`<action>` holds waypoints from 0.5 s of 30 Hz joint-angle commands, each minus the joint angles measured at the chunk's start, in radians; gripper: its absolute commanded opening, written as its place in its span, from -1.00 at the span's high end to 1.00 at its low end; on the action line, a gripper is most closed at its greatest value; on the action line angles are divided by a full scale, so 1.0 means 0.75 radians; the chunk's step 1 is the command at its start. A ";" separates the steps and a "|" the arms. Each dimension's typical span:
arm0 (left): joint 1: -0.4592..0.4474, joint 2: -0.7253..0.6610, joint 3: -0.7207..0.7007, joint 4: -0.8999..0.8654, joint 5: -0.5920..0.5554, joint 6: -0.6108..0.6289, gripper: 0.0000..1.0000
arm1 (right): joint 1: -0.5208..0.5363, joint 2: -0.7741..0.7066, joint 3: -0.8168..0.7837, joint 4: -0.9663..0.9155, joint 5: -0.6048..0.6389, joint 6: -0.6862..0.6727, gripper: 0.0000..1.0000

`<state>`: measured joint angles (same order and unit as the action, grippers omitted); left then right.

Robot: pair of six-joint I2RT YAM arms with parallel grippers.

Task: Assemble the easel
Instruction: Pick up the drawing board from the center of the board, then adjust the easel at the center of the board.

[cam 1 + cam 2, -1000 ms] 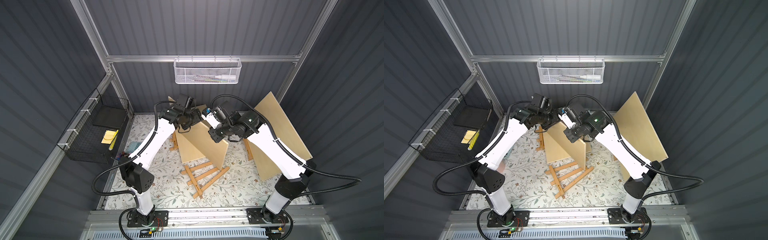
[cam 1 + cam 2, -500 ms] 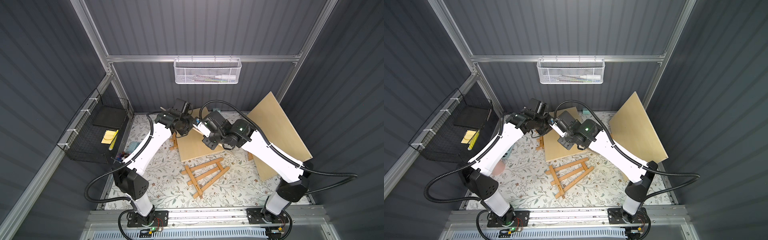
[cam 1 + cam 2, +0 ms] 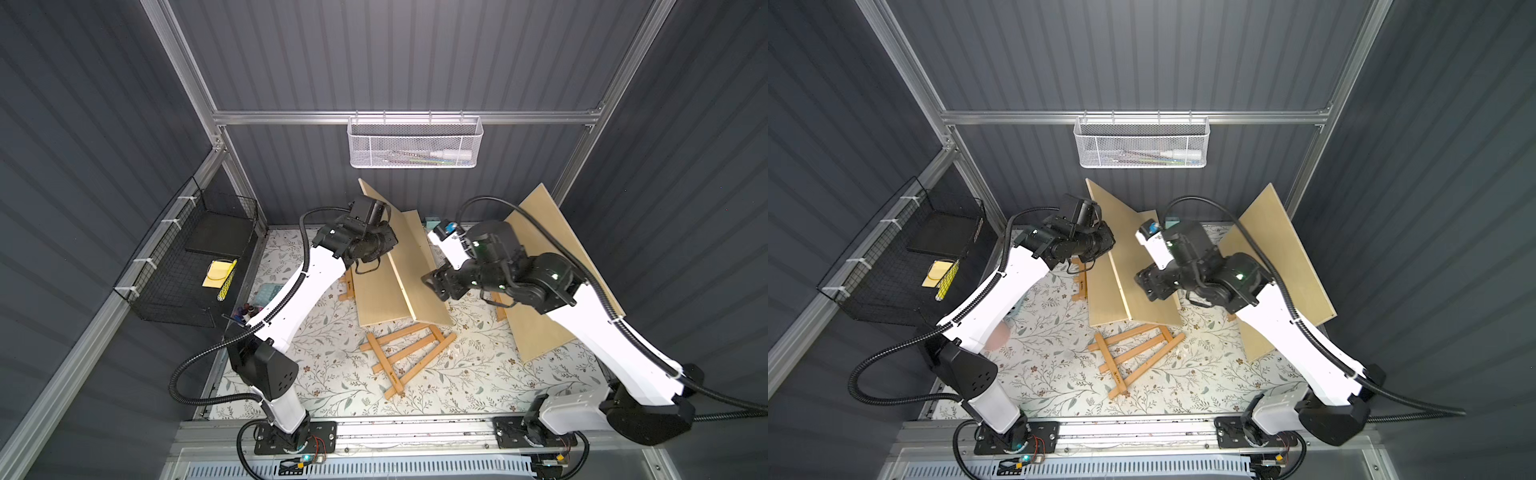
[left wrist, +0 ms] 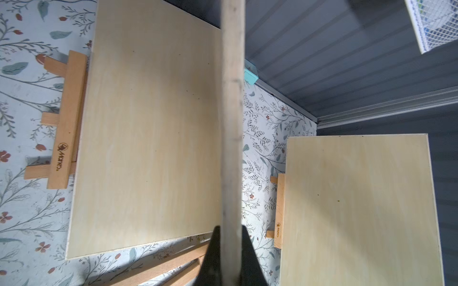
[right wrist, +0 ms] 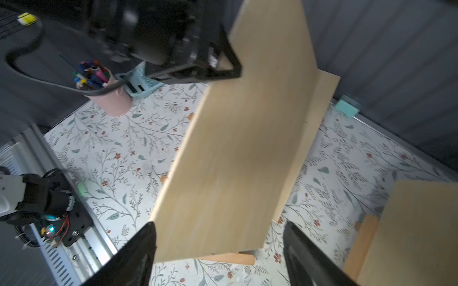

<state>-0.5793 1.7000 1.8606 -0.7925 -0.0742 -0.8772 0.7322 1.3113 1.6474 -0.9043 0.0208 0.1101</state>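
A pale plywood board (image 3: 417,270) stands steeply on edge over the table, and my left gripper (image 3: 386,239) is shut on its upper edge (image 4: 231,123). My right gripper (image 3: 432,286) is open, just off the board's right face (image 5: 235,161), with its fingers (image 5: 138,250) spread wide and touching nothing. A second board (image 4: 148,136) rests behind on a small wooden easel (image 4: 65,123). A third board (image 3: 552,266) leans on another easel (image 4: 278,210) at the right. A folded easel frame (image 3: 409,353) lies flat on the floral table in both top views.
A black wire basket (image 3: 195,266) hangs on the left wall and a white mesh basket (image 3: 413,143) on the back wall. A pink cup of markers (image 5: 109,99) and a teal tray (image 5: 141,84) stand by the left arm. A teal block (image 5: 347,107) sits at the back edge.
The left gripper has shut on the standing board's upper edge. The right gripper has let go of that board, opened and drawn back to the right.
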 commanded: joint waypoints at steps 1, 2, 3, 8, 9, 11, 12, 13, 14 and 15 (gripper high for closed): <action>0.009 -0.153 -0.020 0.268 -0.057 0.141 1.00 | -0.196 -0.092 -0.173 -0.052 -0.058 0.307 -0.67; 0.011 -0.183 -0.061 0.341 -0.048 0.159 1.00 | -0.257 -0.106 -0.230 -0.088 -0.088 0.344 -0.67; 0.012 -0.215 -0.100 0.411 -0.036 0.174 1.00 | -0.298 -0.103 -0.272 -0.121 -0.127 0.350 -0.68; 0.014 -0.309 -0.149 0.609 -0.058 0.254 1.00 | -0.337 0.109 -0.395 -0.343 -0.429 0.261 -0.75; 0.014 -0.317 -0.134 0.607 -0.081 0.278 1.00 | -0.331 0.147 -0.432 -0.351 -0.504 0.249 -0.77; 0.014 -0.344 -0.101 0.579 -0.167 0.321 1.00 | -0.300 0.219 -0.508 -0.346 -0.518 0.233 -0.81; 0.014 -0.361 -0.093 0.566 -0.215 0.338 1.00 | -0.282 0.247 -0.534 -0.328 -0.518 0.224 -0.83; 0.014 -0.381 -0.093 0.558 -0.262 0.355 1.00 | -0.261 0.288 -0.551 -0.315 -0.511 0.220 -0.84; 0.014 -0.401 -0.091 0.538 -0.325 0.366 1.00 | -0.241 0.334 -0.547 -0.309 -0.505 0.216 -0.85; 0.014 -0.417 -0.084 0.505 -0.386 0.366 1.00 | -0.223 0.377 -0.539 -0.304 -0.495 0.209 -0.85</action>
<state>-0.5774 1.4929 1.7084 -0.5900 -0.1867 -0.6575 0.5323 1.5623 1.2324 -1.1007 -0.2958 0.2863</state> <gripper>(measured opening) 0.107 0.926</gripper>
